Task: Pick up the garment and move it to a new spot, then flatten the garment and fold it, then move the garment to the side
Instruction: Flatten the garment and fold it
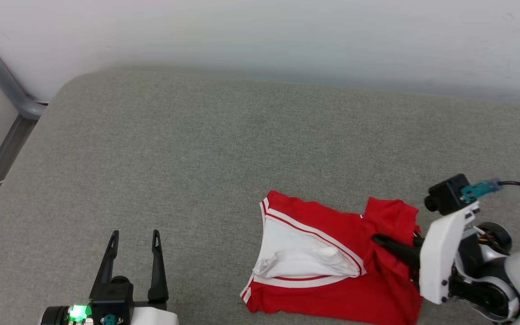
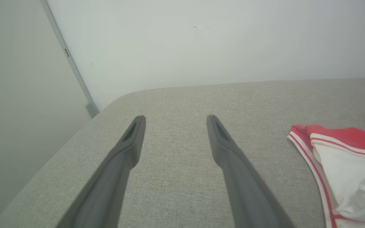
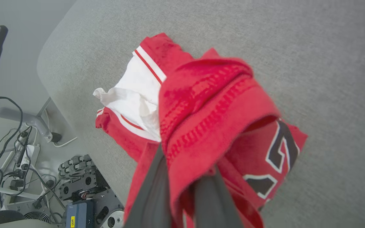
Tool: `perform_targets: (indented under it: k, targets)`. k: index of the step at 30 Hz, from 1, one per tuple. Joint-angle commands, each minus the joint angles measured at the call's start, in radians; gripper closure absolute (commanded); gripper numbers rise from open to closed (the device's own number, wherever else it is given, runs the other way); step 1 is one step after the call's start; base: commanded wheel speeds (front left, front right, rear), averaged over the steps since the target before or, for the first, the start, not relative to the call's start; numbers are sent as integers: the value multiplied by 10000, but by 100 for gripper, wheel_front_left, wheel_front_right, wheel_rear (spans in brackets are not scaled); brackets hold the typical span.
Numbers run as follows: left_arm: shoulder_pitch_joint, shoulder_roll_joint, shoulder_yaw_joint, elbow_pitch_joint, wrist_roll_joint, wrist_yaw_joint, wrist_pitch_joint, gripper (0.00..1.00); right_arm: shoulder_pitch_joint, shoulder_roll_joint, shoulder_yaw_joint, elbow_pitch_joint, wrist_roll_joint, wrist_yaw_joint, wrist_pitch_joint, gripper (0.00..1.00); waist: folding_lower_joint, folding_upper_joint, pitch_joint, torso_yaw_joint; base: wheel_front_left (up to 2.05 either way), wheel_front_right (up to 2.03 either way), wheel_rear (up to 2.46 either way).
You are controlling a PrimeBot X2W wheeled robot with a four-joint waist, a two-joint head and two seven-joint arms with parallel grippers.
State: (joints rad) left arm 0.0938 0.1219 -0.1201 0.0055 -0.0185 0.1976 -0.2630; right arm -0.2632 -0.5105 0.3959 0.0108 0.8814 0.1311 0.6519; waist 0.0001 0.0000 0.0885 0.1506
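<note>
The head camera looks steeply down on the grey woven-fabric table top, white wall [image 1: 260,31] at its far edge. The left wrist camera rides low, sighting between the parted jaws of the left gripper [image 2: 173,122] toward that wall, a soft red garment with a white panel [image 2: 347,158] off to their right. The right wrist camera hangs close over that garment, bunched around the jaws of the right gripper [image 3: 185,186]; every view shares it.

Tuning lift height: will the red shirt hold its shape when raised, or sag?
Likely sags: the shirt drapes in loose folds over the right gripper. Probably light, since the thin white panel lies crumpled. Pushed across the grey table top, it would probably bunch rather than slide.
</note>
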Motion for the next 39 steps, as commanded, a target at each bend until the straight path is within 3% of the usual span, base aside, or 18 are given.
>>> perform_targets:
  k: [1, 15, 24, 25, 26, 27, 34, 39]
  targets:
    - [-130, -16, -16, 22, 79, -21, -22, 0, -411, 287, 314, 168, -199, -8, 9, 100, -1, 0, 108, 85, 0, 0, 0]
    - [-474, -206, -151, 96, 109, -58, -22, 0, -2969, 2184, 2808, 3270, -1221, -8, -845, 100, -1, 0, 565, 345, 0, 0, 0]
    - [-599, -282, -227, 158, 91, -67, -22, 0, -3375, 2552, 3749, 5240, -1526, -7, -1582, 100, -1, 0, 771, 462, 0, 0, 0]
    - [-571, -282, -206, 174, 81, -52, -22, 0, -3425, 2526, 3784, 5283, -1508, -7, -1789, 82, -1, 0, 752, 433, 0, 0, 0]
    - [-520, -276, -170, 186, 73, -35, -22, 0, -3478, 2504, 3813, 5294, -1477, -7, -1987, 24, -1, 0, 710, 391, 0, 0, 0]
    - [-464, -267, -152, 204, 62, -31, -22, 0, -3526, 2448, 3868, 5270, -1465, -7, -2150, 0, -1, 0, 658, 347, 0, 0, 0]
    - [-267, -154, -57, 268, 77, -84, -22, 0, -3298, 1754, 3910, 4375, -1282, -7, -3474, 0, -1, 0, 119, -25, 0, 0, 0]
    - [-78, -86, 42, 210, 78, -76, -22, 0, -2928, 1126, 3011, 3625, -1782, -8, -4848, 0, -1, 0, -207, -380, 0, 0, 0]
